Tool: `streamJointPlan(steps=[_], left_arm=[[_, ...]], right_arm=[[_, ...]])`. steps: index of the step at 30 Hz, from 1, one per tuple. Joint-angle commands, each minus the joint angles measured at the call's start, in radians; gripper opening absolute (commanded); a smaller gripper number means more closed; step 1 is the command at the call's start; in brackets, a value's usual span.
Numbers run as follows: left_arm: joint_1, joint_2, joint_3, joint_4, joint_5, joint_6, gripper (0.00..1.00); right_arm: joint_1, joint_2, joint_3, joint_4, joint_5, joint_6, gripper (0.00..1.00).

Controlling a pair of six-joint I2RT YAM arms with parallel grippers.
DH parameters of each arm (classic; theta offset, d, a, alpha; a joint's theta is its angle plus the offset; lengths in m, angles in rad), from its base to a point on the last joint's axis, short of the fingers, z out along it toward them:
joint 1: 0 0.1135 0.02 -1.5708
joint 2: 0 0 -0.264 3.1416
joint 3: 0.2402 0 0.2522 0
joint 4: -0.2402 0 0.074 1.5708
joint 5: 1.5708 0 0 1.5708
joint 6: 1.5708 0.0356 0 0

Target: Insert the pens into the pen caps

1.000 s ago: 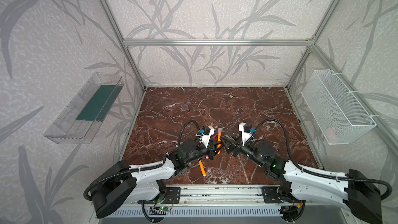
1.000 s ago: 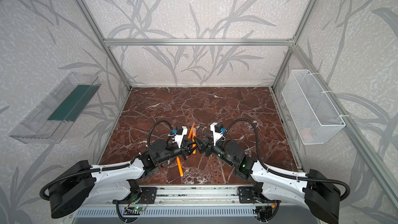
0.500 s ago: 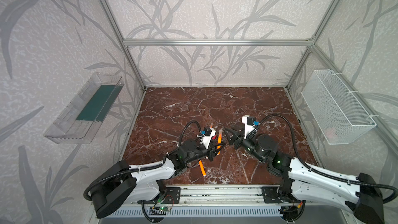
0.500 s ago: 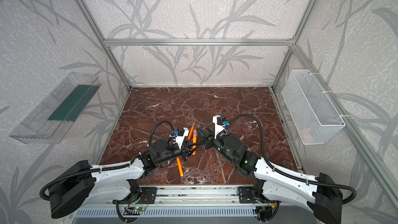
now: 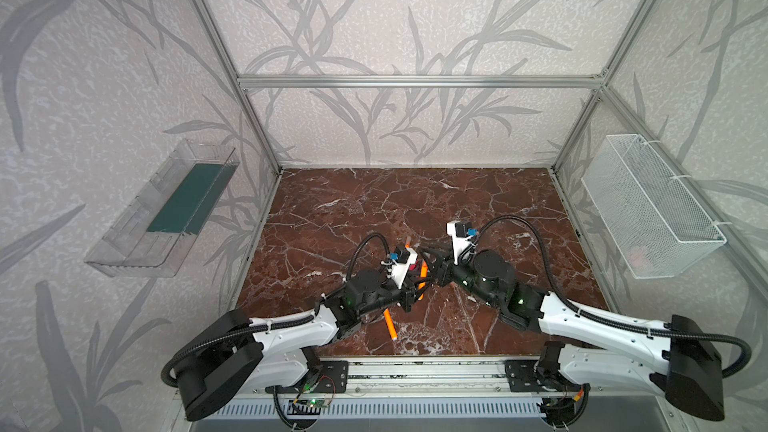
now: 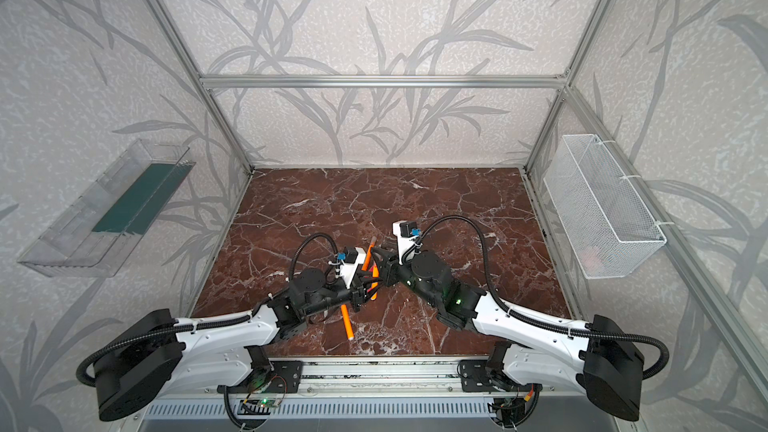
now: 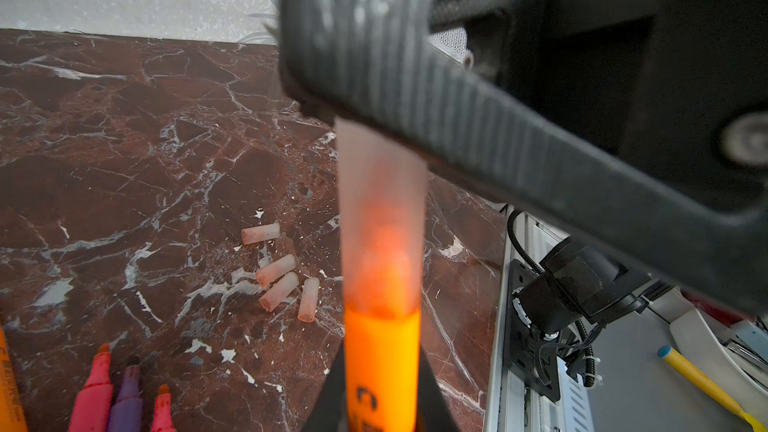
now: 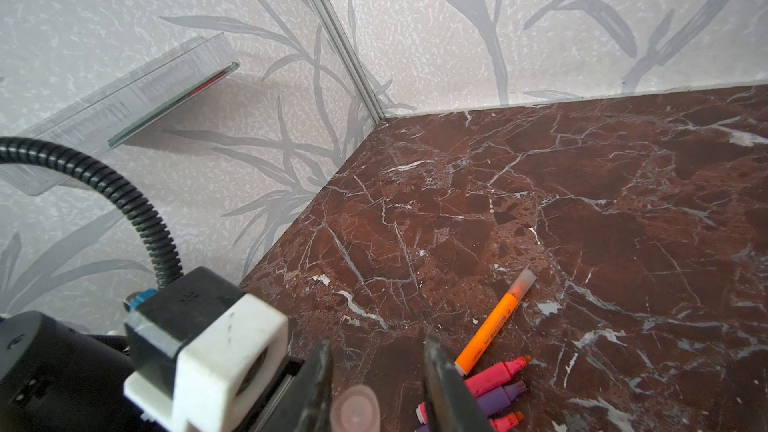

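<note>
In both top views, a lone orange pen (image 5: 390,326) lies on the counter (image 5: 374,201) at lower centre, partly under the left arm. Just above it, the left pincer (image 5: 417,295) is clamped on a held orange pen (image 7: 380,367), whose tip sits inside a pale cap (image 7: 380,218). The right pincer (image 8: 378,349) meets it from the right of the frame. Its jaws stand narrowly apart around the cap's end, with a gap showing on one side. In the left wrist view, four loose caps (image 7: 279,291) lie clustered mid-frame, and the pink and purple pens (image 7: 126,396) lie at lower left. In the right wrist view, a capped orange pen (image 8: 490,326) lies just beside those.
</note>
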Motion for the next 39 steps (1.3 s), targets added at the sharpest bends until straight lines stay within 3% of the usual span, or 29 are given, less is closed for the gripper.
streamJointPlan(steps=[1, 10, 14, 21, 26, 30, 35, 39], left_arm=[[-0.001, -0.015, 0.034, 0.013, -0.007, 0.021, 0.0], [-0.002, -0.035, 0.026, -0.005, -0.041, 0.019, 0.0], [-0.001, -0.055, 0.013, -0.003, -0.094, 0.016, 0.0], [-0.001, -0.102, -0.031, 0.018, -0.265, -0.048, 0.0], [0.0, -0.119, -0.038, 0.045, -0.22, -0.037, 0.0], [0.0, -0.18, -0.014, -0.045, -0.239, -0.01, 0.0], [0.0, -0.213, 0.049, -0.159, -0.367, 0.081, 0.0], [0.0, -0.159, 0.133, -0.201, -0.553, 0.132, 0.0]], right_arm=[[0.003, 0.013, 0.033, 0.005, -0.028, 0.015, 0.34], [0.002, 0.046, 0.025, 0.017, -0.072, 0.035, 0.19], [0.006, 0.043, 0.002, 0.04, -0.117, 0.028, 0.0], [0.069, -0.008, -0.143, 0.149, -0.157, 0.021, 0.0], [0.117, -0.034, -0.222, 0.273, -0.228, -0.049, 0.0], [0.135, -0.067, -0.283, 0.355, -0.222, -0.07, 0.0], [0.165, -0.052, -0.226, 0.186, -0.146, 0.065, 0.0], [0.263, 0.0, -0.193, 0.178, -0.074, 0.062, 0.0]])
